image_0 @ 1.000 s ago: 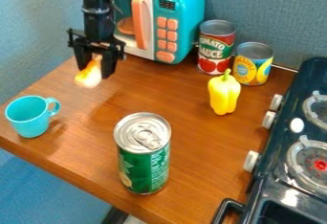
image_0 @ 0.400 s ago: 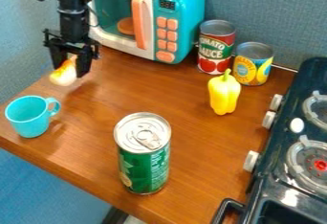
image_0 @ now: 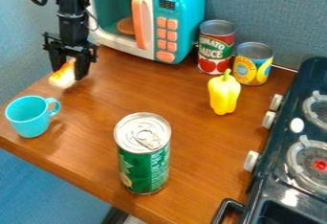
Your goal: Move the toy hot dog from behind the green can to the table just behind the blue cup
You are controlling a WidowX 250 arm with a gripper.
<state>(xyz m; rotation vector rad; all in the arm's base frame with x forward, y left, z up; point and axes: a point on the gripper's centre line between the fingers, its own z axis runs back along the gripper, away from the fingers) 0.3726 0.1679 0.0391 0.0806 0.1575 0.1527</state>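
Though pale below, a rounded object [image_0: 61,79] orange-yellow higher up.

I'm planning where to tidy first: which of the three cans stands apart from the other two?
The green can, alone at the front; the tomato can and yellow can stand close together at the back.

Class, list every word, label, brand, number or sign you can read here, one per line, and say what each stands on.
"TOMATO SAUCE": on the red and green can.
Yellow can: lettering curves round its label, too small to read for certain.
Green can: small pale print, too blurred to read.
Microwave: its display shows digits, too small to tell which.
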